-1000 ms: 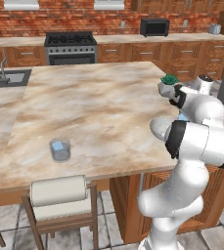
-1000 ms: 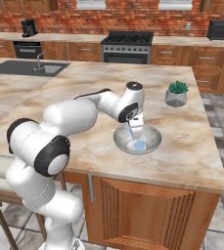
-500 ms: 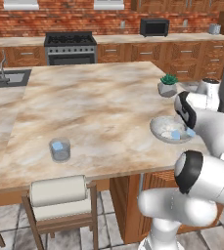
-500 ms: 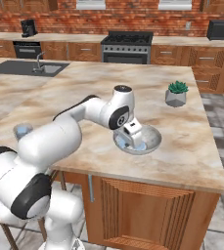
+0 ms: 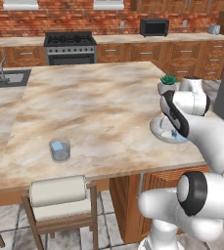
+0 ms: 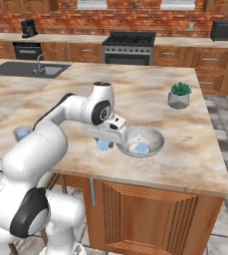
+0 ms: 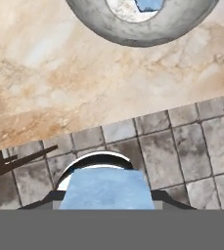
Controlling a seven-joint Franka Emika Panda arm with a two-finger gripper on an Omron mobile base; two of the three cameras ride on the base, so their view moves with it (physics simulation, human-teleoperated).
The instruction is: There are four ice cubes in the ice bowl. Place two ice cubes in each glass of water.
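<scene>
Right base view: the gripper grips an ice cube just beside the bowl, where another cube waits. One glass already holds ice; several transfers remain.

White arm rises from base, upper link bent forward over near counter edge, elbow high, forearm reaching right in right base view. Wrist rolled, hand pointing down. Gripper low, just above counter surface near its front edge. Jaws partly apart, clamped on ice cube; cube sits between finger tips in hand view. In left base view, dark wrist joint faces camera.
</scene>
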